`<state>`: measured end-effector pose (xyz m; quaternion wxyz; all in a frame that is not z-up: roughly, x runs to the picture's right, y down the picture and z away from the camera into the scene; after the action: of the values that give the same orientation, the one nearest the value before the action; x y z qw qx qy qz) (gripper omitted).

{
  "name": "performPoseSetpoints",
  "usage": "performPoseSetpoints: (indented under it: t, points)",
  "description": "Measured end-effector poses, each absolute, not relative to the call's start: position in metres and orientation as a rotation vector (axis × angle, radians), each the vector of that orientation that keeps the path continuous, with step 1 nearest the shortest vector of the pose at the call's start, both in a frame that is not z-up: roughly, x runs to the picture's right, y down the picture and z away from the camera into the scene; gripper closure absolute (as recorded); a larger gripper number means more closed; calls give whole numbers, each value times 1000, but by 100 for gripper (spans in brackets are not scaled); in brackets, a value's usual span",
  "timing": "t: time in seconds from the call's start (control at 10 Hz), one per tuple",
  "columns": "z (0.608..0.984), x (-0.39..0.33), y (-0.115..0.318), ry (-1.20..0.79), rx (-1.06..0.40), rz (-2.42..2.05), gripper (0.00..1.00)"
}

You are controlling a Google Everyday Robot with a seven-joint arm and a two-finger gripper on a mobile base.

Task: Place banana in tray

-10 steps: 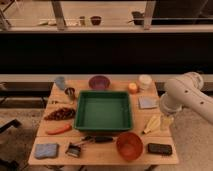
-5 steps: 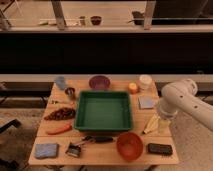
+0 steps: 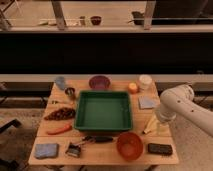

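Note:
The dark green tray (image 3: 103,124) sits in the middle of the wooden table, and nothing lies in it. The pale yellow banana (image 3: 151,126) lies on the table just right of the tray. My gripper (image 3: 161,120) is at the end of the white arm that comes in from the right; it hangs directly over the banana's right part and hides some of it.
An orange-red bowl (image 3: 129,145) and a black object (image 3: 159,149) lie in front of the banana. A blue-grey cloth (image 3: 147,102), an orange (image 3: 132,88) and a white cup (image 3: 145,81) sit behind it. A purple bowl (image 3: 99,82), a carrot (image 3: 60,129) and a blue sponge (image 3: 46,150) are also on the table.
The arm has moved almost straight down towards the banana. The banana and tray have not moved.

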<state>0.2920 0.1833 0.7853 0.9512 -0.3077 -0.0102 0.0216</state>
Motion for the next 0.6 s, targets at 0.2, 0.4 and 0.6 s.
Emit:
performPoseSetpoints:
  t: [0.2, 0.4, 0.6]
  points:
    - [792, 293, 185, -25, -631, 50, 20]
    - [792, 292, 183, -23, -616, 48, 20]
    - [791, 296, 180, -23, -603, 57, 20]
